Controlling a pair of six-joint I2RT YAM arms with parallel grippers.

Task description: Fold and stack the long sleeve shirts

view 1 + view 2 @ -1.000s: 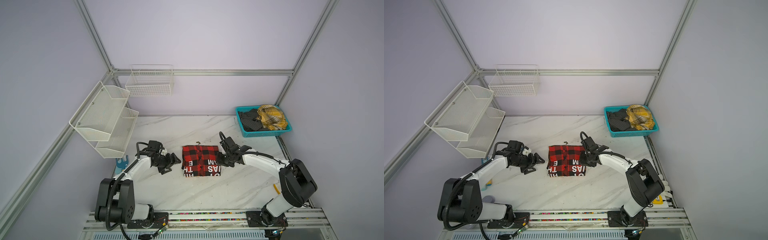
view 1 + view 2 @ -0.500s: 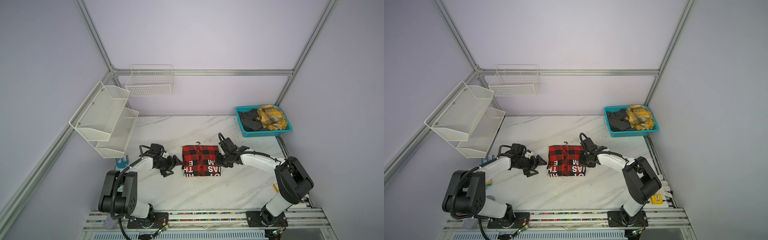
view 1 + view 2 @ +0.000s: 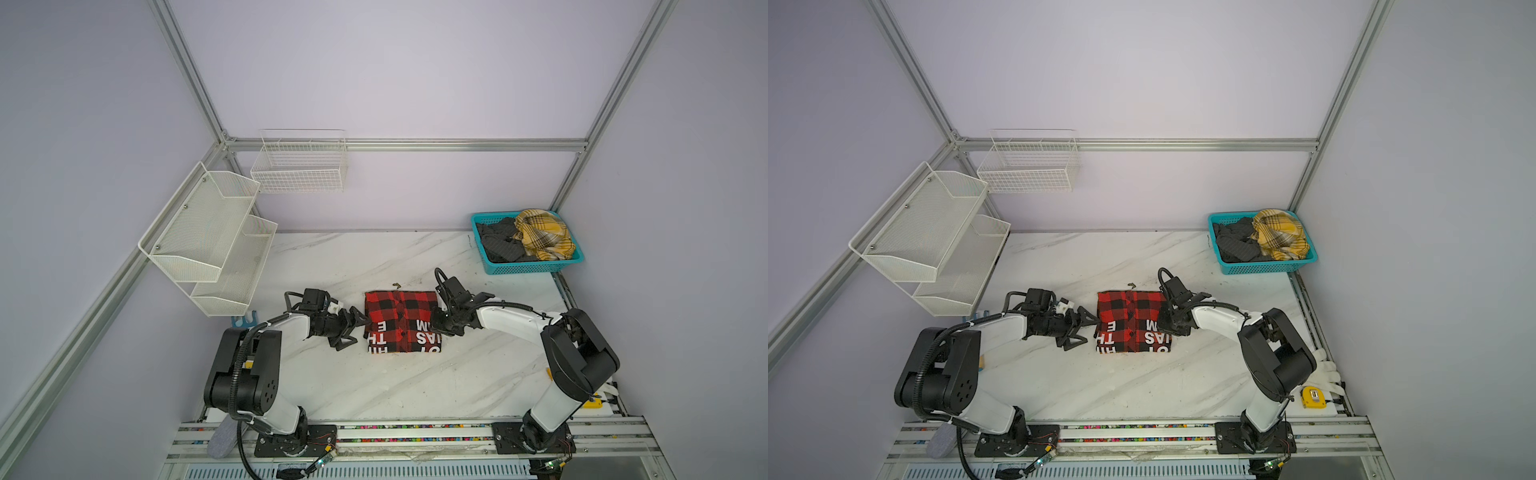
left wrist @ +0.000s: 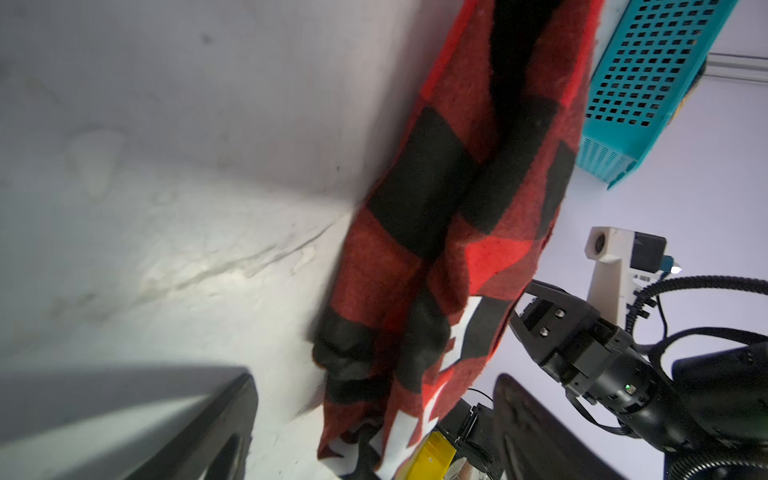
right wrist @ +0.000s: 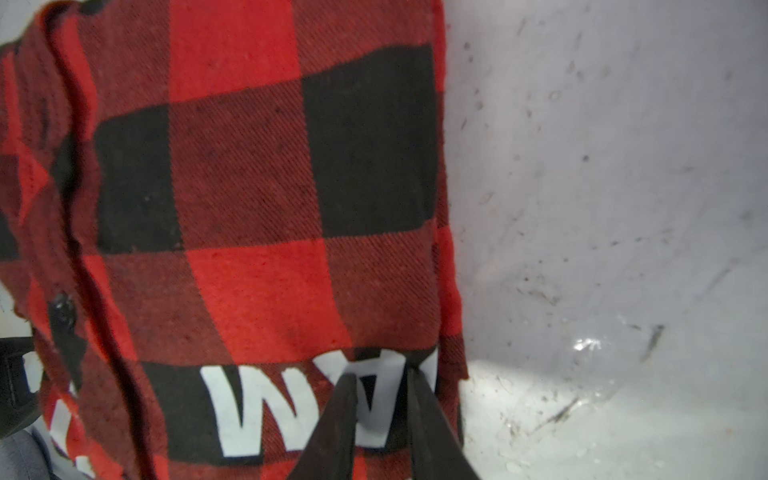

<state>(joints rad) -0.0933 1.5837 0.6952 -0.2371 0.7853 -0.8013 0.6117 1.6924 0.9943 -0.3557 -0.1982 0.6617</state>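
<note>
Squaring the folded shirt (image 3: pixel 401 322), lying mid-worktop (image 3: pixel 374 386), likely calls for gentle, even nudges from both sides so no layer slips. The left arm (image 3: pixel 286 326) and right arm (image 3: pixel 511 320) reach low and inward. The left tool (image 3: pixel 359 330) is spread at the shirt's left edge; the right tool (image 3: pixel 435 322) sits on its right edge with fingers (image 5: pixel 340 415) nearly together, grip unclear.

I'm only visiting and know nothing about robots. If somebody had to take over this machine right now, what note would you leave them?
Left pincer: open, at the left edge of the red-and-black shirt, gripping nothing.
Right pincer: jaws nearly together over the shirt's right edge; I cannot tell whether it pinches cloth.
Things: the red-and-black shirt lies folded into a rectangle in the middle of the table. The yellow plaid garment and dark grey garment sit crumpled in the teal basket at the far right corner.
Done: one shirt folded.
Left: fold the other two and stack all three.
</note>
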